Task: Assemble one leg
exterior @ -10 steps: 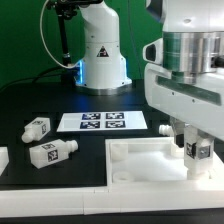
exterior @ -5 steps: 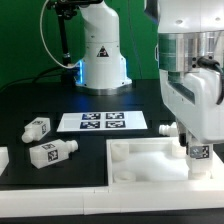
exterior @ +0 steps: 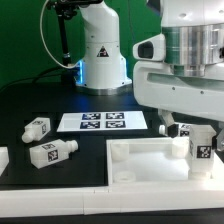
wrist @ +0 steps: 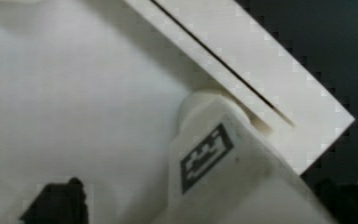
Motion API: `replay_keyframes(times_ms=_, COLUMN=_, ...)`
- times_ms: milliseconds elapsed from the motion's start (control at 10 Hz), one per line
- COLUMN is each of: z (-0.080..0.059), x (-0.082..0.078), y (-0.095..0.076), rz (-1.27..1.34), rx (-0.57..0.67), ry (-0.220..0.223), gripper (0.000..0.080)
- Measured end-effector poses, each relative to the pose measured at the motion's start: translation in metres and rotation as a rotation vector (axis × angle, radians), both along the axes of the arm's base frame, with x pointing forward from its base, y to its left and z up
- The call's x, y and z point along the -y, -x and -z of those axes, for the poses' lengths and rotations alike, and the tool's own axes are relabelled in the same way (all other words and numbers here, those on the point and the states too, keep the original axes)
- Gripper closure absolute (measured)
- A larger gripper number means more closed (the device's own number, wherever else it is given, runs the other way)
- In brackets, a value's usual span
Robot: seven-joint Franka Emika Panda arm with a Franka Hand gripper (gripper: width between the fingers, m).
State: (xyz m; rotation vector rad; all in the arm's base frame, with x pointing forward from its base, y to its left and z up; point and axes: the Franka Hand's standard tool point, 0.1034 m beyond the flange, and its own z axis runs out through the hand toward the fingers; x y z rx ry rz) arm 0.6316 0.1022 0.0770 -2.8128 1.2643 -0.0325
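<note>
- Leg (exterior: 203, 148) first, in the exterior view: it stands upright on the near corner of the white tray (exterior: 140, 172), on the exterior view's right. Its black-and-white tag faces the camera.
- My arm (exterior: 185, 70) hangs low right above that corner. My fingertips show on either side of the leg in this view, so I can read my open grip from here.
- Just behind the leg lies another tagged white piece (exterior: 183, 128) with a round end. It is half covered by my arm, and I cannot tell exactly what it rests on.
- Two spare legs lie on the black table (exterior: 20, 105) on the exterior view's left, well apart from the tray: the farther spare leg (exterior: 38, 128) and the nearer spare leg (exterior: 55, 152).
- The marker board (exterior: 102, 121) lies flat between those spares and my arm, beyond the tray.
- A second robot base (exterior: 103, 55) stands at the back.
- Wrist view: the leg fills the middle, its tag turned toward my camera. It sits on the tray's white surface beside a raised edge that runs slantwise, with dark table past that edge.
- My gripper (wrist: 202, 200) is spread wide. One dark fingertip (wrist: 60, 200) shows on one side of the leg and its mate on the other, each clear of the leg. I am released and grasping nothing.
</note>
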Motion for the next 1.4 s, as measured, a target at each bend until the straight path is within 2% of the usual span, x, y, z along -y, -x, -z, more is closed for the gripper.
replay_keyframes(times_ms=200, z=0.001, x=-0.001, y=0.0, rz=-0.233, rx=0.009, ry=0.021, gripper=0.0151)
replay_keyframes(times_ms=300, z=0.001, x=-0.012, y=-0.001, rz=-0.488, rx=0.021, ry=0.032, gripper=0.015)
replay_keyframes(times_ms=400, z=0.001, x=-0.017, y=-0.003, rz=-0.601, rx=0.027, ry=0.034, gripper=0.015)
replay_keyframes(times_ms=500, z=0.002, x=-0.014, y=-0.003, rz=-0.605, rx=0.026, ry=0.038, gripper=0.0235)
replay_keyframes(times_ms=600, z=0.002, x=-0.014, y=-0.002, rz=-0.586, rx=0.024, ry=0.039, gripper=0.0371)
replay_keyframes(times_ms=700, z=0.002, x=-0.014, y=-0.002, rz=-0.554, rx=0.023, ry=0.036, gripper=0.0371)
replay_keyframes(times_ms=800, z=0.002, x=-0.014, y=-0.002, rz=-0.451, rx=0.019, ry=0.031, gripper=0.0516)
replay_keyframes(times_ms=1100, z=0.003, x=-0.014, y=-0.004, rz=-0.168, rx=0.019, ry=0.022, gripper=0.0515)
replay_keyframes(times_ms=1300, z=0.004, x=-0.02, y=-0.004, rz=0.156, rx=0.023, ry=0.018, gripper=0.0515)
replay_keyframes(times_ms=1400, z=0.004, x=-0.019, y=-0.006, rz=0.327, rx=0.015, ry=-0.003, gripper=0.0515)
